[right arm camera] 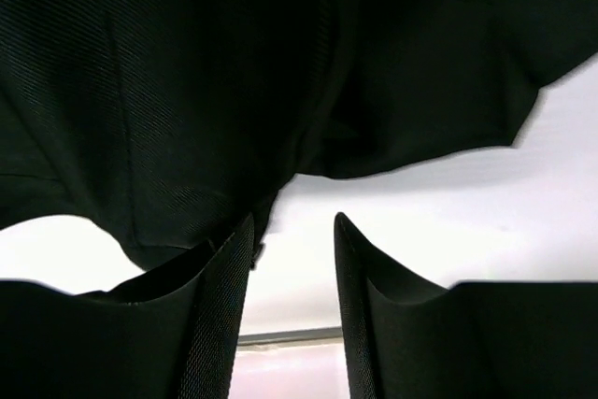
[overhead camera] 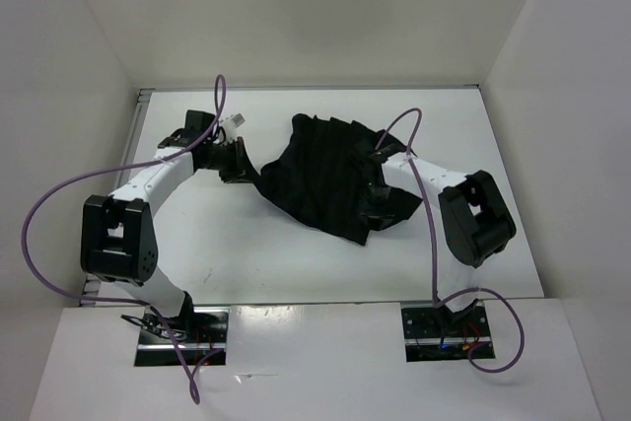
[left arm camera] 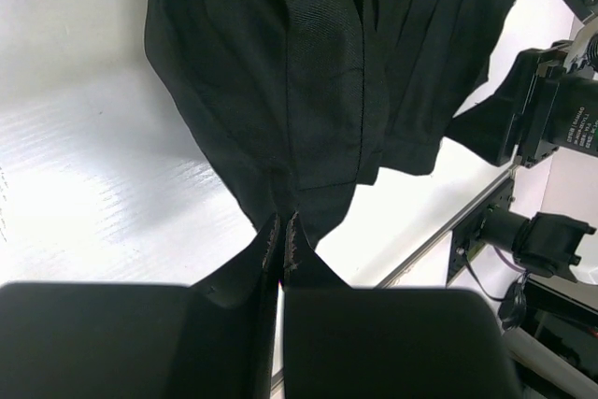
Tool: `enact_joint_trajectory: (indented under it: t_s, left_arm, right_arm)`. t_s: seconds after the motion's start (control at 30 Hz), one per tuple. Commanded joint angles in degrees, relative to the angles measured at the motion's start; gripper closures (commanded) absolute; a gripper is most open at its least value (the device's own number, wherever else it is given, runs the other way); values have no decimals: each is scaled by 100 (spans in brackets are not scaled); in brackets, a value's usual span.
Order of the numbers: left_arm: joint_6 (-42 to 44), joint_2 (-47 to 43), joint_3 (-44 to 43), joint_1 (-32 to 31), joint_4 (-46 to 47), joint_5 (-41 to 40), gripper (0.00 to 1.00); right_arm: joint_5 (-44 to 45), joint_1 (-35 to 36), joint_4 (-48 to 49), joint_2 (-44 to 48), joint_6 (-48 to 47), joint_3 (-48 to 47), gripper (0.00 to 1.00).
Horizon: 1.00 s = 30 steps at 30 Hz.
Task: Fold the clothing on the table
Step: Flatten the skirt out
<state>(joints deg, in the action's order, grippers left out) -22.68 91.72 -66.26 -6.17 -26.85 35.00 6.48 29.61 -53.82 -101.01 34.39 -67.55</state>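
Here you see the clothing (overhead camera: 320,179) lying crumpled at the middle of the worktop (overhead camera: 246,253), between the two arms, with its pleats fanned along the far edge. Your left gripper (left arm camera: 283,245) is clenched on a gathered corner at the garment's left side, and the cloth spreads away from the pinch. Your right gripper (right arm camera: 294,259) sits released at the garment's right side, jaws apart with bare worktop showing between them and the fabric touching one finger.

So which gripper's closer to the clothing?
Left. The left gripper is clamped on a corner of the clothing; the right gripper stands open at the opposite edge, gripping nothing.
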Motion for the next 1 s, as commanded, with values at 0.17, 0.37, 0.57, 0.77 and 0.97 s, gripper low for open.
enact_joint_trajectory:
  t_s: [0.17, 0.37, 0.57, 0.77, 0.97]
  left_arm:
    - [114, 179, -97, 29, -13, 244, 100]
    - [167, 285, -150, 29, -66, 244, 100]
    - [220, 338, -150, 29, -66, 296, 100]
    - [220, 338, -150, 29, -119, 296, 100]
    - [220, 285, -98, 29, -171, 296, 100]
  right_arm:
    - [-674, 1, 706, 107, 402, 269, 59]
    - [-613, 1, 66, 819, 586, -65, 60]
    - [-666, 1, 56, 908, 586, 145, 59]
    - [-868, 1, 434, 662, 586, 584, 57]
    - [-868, 1, 688, 407, 586, 769, 56]
